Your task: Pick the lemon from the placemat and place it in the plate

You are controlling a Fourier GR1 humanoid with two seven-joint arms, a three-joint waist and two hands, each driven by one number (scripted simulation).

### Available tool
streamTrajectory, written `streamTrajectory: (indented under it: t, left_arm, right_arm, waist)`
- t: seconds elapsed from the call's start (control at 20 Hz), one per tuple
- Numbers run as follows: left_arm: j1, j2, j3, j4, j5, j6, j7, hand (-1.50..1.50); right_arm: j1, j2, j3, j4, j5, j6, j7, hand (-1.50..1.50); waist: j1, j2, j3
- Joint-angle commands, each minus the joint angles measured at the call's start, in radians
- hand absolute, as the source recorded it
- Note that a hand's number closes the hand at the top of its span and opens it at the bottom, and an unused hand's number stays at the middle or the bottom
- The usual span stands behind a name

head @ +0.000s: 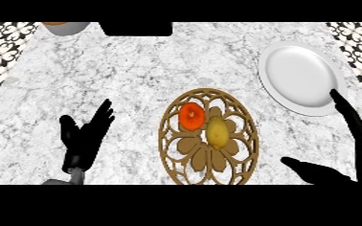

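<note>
A yellow lemon (217,132) lies on a round brown lattice placemat (239,119) near the counter's front middle, right beside an orange-red fruit (191,116). The white plate (300,78) sits at the right, farther back. My right hand (344,112) is open at the right edge, its fingers stretched up to the plate's near rim and its thumb (308,168) spread out low; it is well right of the lemon and holds nothing. Left of the placemat, my left hand (84,136) rests open with fingers up.
A grey bowl (65,27) with something orange in it stands at the back left. A black object (135,28) sits at the back edge. Patterned tiles show in both far corners. The marble counter (127,72) spreads between them.
</note>
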Motion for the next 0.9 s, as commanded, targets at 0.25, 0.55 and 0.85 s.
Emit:
streamTrajectory:
  t: [0.25, 0.55, 0.85]
  left_arm:
    - [-0.014, -0.027, -0.002, 0.007, -0.022, 0.006, -0.001, 0.00]
    - [0.039, -0.017, 0.016, -0.019, -0.035, -0.029, -0.013, 0.00]
    - [-0.008, -0.048, 0.045, 0.025, -0.064, -0.028, -0.009, 0.00]
  right_arm:
    - [-0.215, 0.002, 0.238, -0.084, 0.229, 0.257, 0.537, -1.50]
    - [-0.311, 0.171, 0.381, 0.056, 0.394, 0.246, 0.625, -1.50]
    - [-0.387, 0.254, 0.353, 0.155, 0.391, 0.340, 0.699, -1.50]
  waist:
    - [0.013, 0.001, 0.001]
    - [0.007, 0.000, 0.003]
    - [0.002, 0.001, 0.003]
